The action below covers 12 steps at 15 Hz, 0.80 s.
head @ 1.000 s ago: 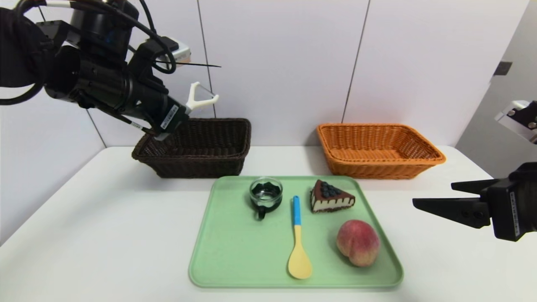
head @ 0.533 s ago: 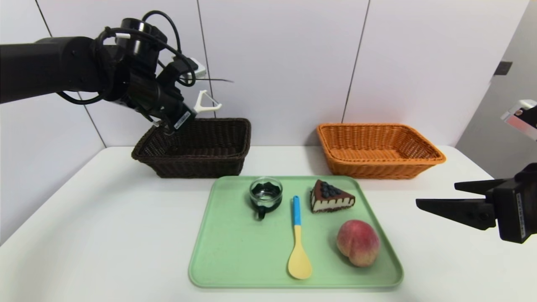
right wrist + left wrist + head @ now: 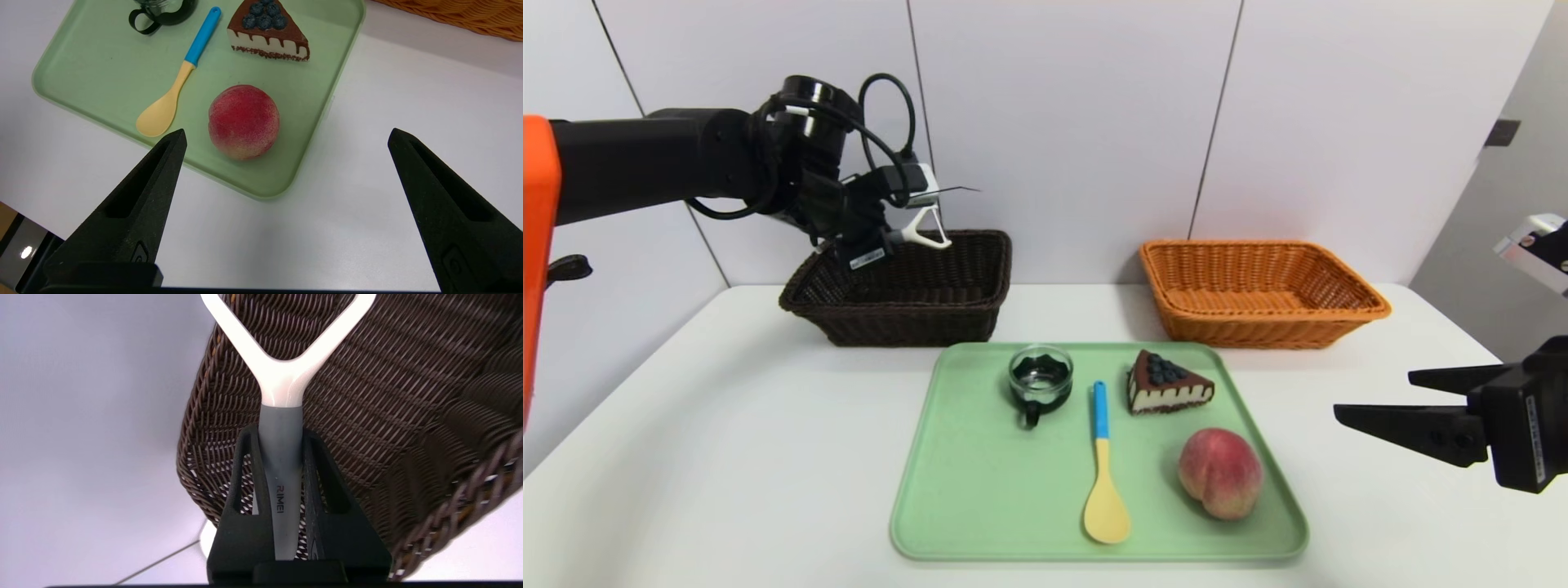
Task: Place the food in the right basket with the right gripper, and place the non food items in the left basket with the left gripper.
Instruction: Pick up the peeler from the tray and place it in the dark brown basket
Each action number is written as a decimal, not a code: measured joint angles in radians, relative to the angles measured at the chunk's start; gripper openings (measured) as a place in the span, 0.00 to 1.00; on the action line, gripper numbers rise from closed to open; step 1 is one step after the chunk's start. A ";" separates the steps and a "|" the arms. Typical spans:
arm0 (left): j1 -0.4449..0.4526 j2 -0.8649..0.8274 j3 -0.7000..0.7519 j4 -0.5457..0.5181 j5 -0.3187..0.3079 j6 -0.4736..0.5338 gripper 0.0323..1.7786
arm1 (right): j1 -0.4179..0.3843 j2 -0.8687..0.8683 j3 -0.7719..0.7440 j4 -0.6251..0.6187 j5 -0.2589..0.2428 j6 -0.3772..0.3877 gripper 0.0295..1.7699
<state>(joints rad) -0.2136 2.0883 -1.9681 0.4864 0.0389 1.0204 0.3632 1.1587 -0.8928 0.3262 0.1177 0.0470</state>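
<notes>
My left gripper (image 3: 882, 239) (image 3: 280, 433) is shut on the grey handle of the white Y-shaped peeler (image 3: 923, 229) (image 3: 282, 375), holding it just above the dark brown basket (image 3: 907, 286) (image 3: 408, 416) near its far left rim. On the green tray (image 3: 980, 490) (image 3: 102, 81) lie the glass cup with black holder (image 3: 1040, 380), the yellow spoon with blue handle (image 3: 1104, 465) (image 3: 175, 90), the chocolate cake wedge (image 3: 1166, 384) (image 3: 267, 34) and the peach (image 3: 1219, 474) (image 3: 244, 121). My right gripper (image 3: 1372, 396) (image 3: 286, 136) hovers open to the right of the tray, holding nothing.
The light orange basket (image 3: 1258, 290) (image 3: 461, 18) stands at the back right with nothing visible in it. A white wall runs close behind both baskets. Bare white table (image 3: 727, 457) lies left of and in front of the tray.
My left arm has carried the peeler down and away from me, from high above the dark basket's left end to just over its rim. The right gripper barely moved.
</notes>
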 joint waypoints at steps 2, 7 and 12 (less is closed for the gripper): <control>0.000 0.020 0.000 -0.022 0.025 0.028 0.13 | 0.000 0.000 0.003 0.001 -0.001 0.001 0.96; -0.001 0.067 0.000 -0.063 0.036 0.030 0.13 | 0.000 -0.002 0.014 0.000 0.000 0.002 0.96; -0.001 0.084 0.001 -0.060 0.032 0.025 0.28 | 0.000 -0.006 0.022 0.001 0.000 0.002 0.96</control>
<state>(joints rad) -0.2145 2.1721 -1.9670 0.4262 0.0711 1.0453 0.3632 1.1532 -0.8706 0.3270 0.1172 0.0494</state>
